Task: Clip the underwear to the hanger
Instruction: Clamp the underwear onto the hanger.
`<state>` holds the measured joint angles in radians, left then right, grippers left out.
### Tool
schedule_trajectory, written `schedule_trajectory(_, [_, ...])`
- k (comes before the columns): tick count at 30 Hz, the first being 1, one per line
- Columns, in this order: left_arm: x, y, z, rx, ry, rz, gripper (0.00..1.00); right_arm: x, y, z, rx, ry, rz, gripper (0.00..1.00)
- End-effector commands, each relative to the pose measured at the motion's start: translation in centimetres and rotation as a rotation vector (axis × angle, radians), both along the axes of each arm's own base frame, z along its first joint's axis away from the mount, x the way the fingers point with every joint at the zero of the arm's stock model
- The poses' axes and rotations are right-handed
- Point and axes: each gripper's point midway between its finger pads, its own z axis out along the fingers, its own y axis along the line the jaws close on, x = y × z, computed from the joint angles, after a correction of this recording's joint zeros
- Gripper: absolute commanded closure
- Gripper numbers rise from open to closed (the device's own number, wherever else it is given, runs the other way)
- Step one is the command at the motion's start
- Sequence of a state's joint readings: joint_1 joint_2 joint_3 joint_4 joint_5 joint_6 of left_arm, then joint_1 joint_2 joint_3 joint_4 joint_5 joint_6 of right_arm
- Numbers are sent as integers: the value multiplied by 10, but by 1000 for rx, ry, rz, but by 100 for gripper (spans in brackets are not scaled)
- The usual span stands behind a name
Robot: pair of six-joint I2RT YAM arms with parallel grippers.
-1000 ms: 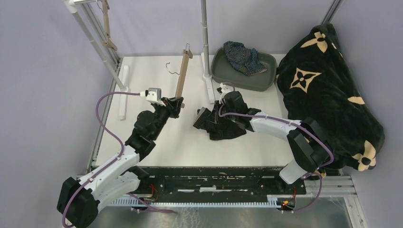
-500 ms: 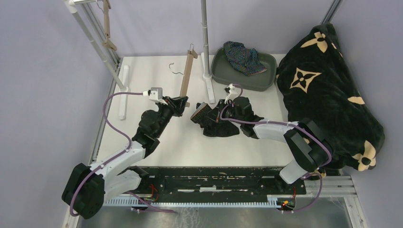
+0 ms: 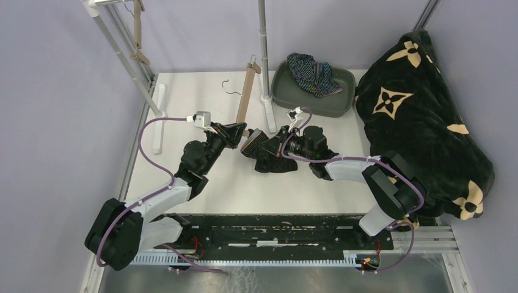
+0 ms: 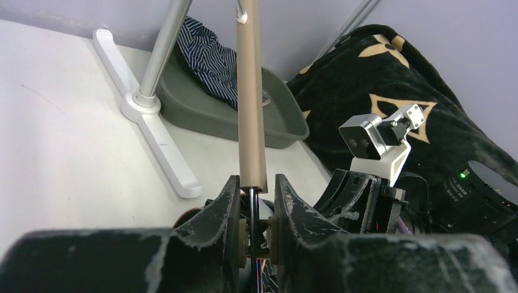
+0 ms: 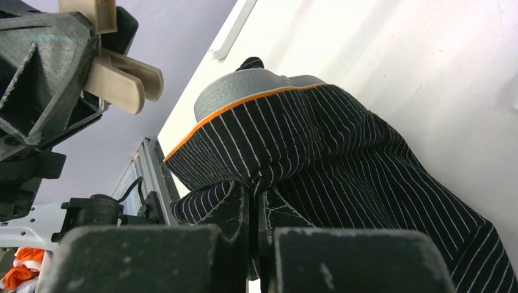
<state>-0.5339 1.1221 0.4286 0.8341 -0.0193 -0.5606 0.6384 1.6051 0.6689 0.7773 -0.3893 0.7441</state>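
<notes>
**Right jaws shut on a fold of pinstriped underwear (image 5: 317, 159); left jaws clamped on the clip (image 5: 119, 82) of the hanger (image 4: 252, 91).**
Held mid-tabletop (image 3: 201, 104), waistband near the clip. Soft, light, limp: expect sagging. Feed the firmer orange-edged waistband into the clip, never loose cloth. Second striped pair (image 3: 313, 73) in the tray (image 3: 333, 108).

Robotics lab test cell. White table (image 3: 215, 179) boxed by plain lilac walls (image 3: 55, 122); two cabled robot arms (image 3: 153, 201) bolted to black base plate (image 3: 275, 229) on aluminium frame rail (image 3: 427, 235); camera (image 4: 372, 135) on wrist.
</notes>
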Motion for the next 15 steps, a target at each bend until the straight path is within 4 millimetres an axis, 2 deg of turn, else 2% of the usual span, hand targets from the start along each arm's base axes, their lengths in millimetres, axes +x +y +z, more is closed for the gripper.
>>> schedule_trajectory(1, [-3,-2,29,-85,-87,-31,97,-2,6,25,71,-86,47,99])
schedule_trajectory(15, [4,-9,19,-85,-62,-73,97,-4,9,30,82,-95,73,99])
